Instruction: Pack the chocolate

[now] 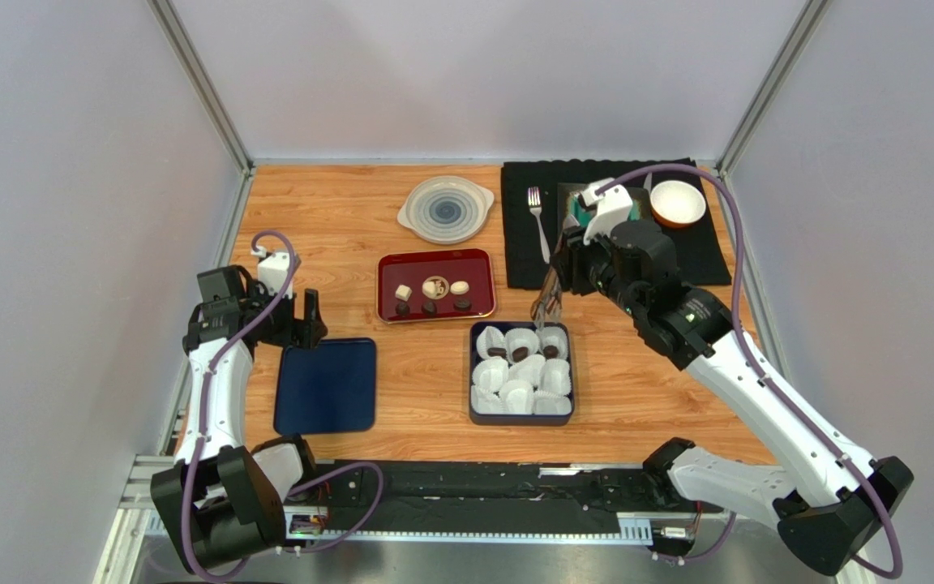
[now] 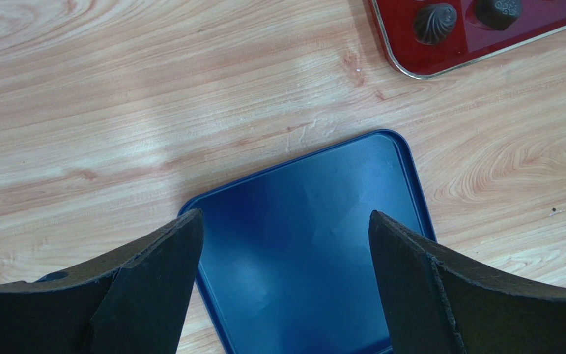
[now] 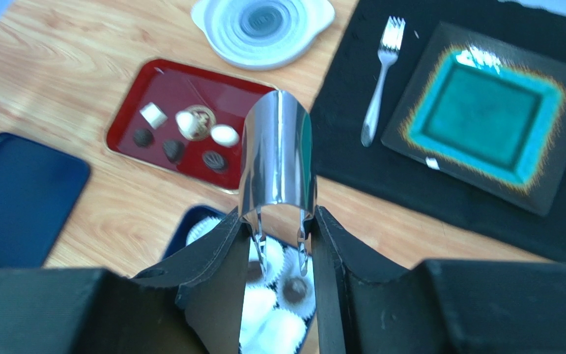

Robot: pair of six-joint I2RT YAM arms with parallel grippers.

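Several chocolate pieces, dark, cream and white, lie on a red tray; they also show in the right wrist view. Three dark pieces sit in white paper cups along the far row of the dark blue box. My right gripper is shut on metal tongs. The tongs' tips hang empty over the box's far row, above a dark piece. My left gripper is open and empty just above the blue lid, left of the box.
A black mat at the back right holds a fork, a teal square plate and an orange bowl. A white round lid lies behind the red tray. Metal frame posts stand at the back corners.
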